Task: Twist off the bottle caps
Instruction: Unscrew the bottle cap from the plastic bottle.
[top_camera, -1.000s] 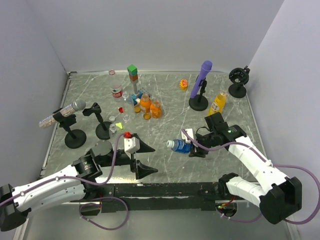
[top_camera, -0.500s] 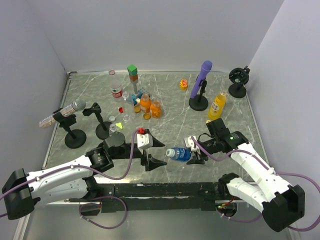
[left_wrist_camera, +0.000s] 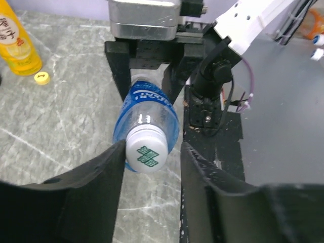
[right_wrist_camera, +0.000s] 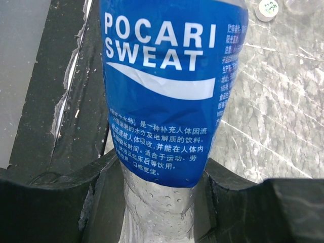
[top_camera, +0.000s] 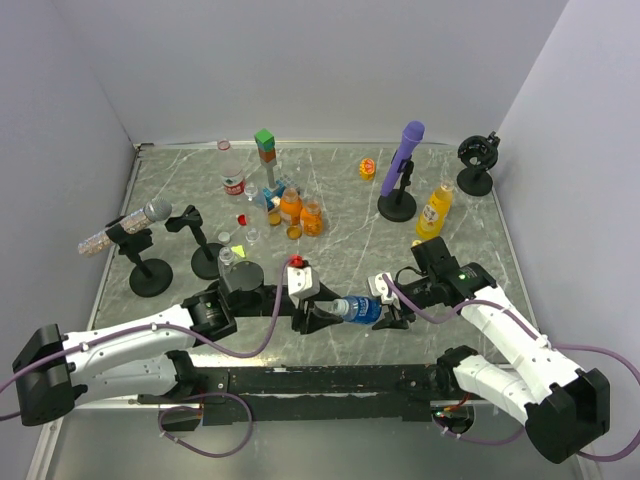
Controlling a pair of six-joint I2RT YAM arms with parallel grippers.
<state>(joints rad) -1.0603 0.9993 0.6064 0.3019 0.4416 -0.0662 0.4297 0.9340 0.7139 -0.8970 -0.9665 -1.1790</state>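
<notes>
From above, lower centre: my right gripper [top_camera: 385, 308] is clamping the Pocari Sweat bottle [top_camera: 357, 308] sideways. Left wrist view, centre: my left gripper [left_wrist_camera: 152, 148] is bracketing its white cap [left_wrist_camera: 147, 154], jaws not yet clenched. Right wrist view: the light, thin-walled body is looking squashy and slick, so I am favouring the stiff cap's side.

Plain pale lavender walls [top_camera: 320, 70] fill the upper frame and both sides, enclosing a grey, white-veined marbled counter [top_camera: 340, 200]. The light is even and soft, with faint shadows.
</notes>
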